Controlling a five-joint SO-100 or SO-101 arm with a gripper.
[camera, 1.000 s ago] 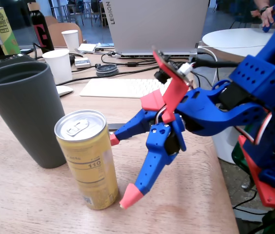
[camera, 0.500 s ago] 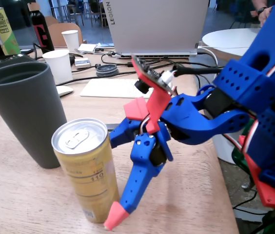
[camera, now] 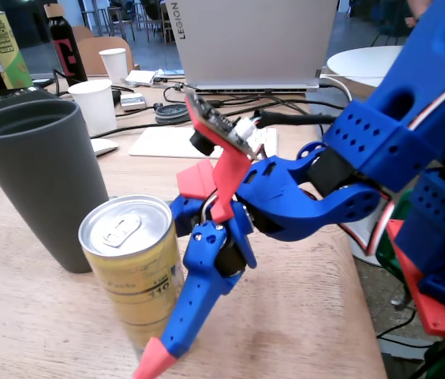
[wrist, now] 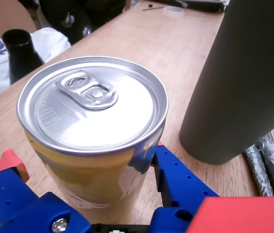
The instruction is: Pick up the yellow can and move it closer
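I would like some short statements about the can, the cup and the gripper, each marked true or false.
1. The yellow can stands upright on the wooden table. True.
2. The gripper has a finger on each side of the can. True.
3. The can's pull tab is torn off. False: the tab lies flat and the top is sealed.
4. The grey cup lies on its side. False: it stands upright beside the can.
5. The can is taller than the cup. False: the cup is taller.

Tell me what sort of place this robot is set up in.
Probably a shared office or workshop space. A wooden desk holds an open laptop, a white keyboard and paper cups, with chairs and more tables behind. The can and grey cup look like props.
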